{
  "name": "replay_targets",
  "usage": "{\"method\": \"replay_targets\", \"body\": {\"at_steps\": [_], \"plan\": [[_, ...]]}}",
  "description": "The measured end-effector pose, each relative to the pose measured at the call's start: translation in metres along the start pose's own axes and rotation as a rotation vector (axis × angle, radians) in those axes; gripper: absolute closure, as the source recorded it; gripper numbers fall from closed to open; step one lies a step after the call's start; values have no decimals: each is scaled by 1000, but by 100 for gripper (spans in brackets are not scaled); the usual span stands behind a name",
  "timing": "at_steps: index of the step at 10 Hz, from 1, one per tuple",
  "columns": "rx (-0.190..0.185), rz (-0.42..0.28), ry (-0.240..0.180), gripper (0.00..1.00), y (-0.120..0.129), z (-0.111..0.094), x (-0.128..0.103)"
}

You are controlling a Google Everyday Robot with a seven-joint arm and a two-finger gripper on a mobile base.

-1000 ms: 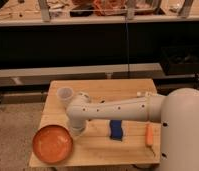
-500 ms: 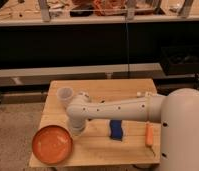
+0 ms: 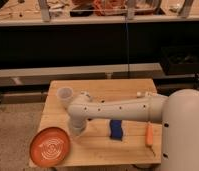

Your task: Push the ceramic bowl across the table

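- Gripper (image 3: 76,128) is pointing down at the table (image 3: 100,89), left of centre, at the end of the white arm (image 3: 120,107) reaching in from the right.
- Can't tell its state; the wrist housing is hiding that end.
- Gripper is sitting just beside the bowl's (image 3: 49,146) upper right rim; contact looks likely, but I can't confirm it.
- Nothing visibly held.
- Bowl is lying at the front left corner of the table, tilted, its left and front edges overhanging the tabletop.
- White cup (image 3: 64,94) is standing upright behind the gripper, near the arm's elbow, apart from the bowl.
- Blue object (image 3: 115,129) is lying just below the arm, mid-table, well apart from the bowl.
- Orange stick-like item (image 3: 149,133) is lying near the right edge, next to the robot's white body (image 3: 184,131).
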Motion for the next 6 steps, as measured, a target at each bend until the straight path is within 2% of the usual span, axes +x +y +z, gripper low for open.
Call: {"method": "replay_targets", "body": {"at_steps": [6], "plan": [[-3, -12, -11, 100, -3, 0, -2]]}}
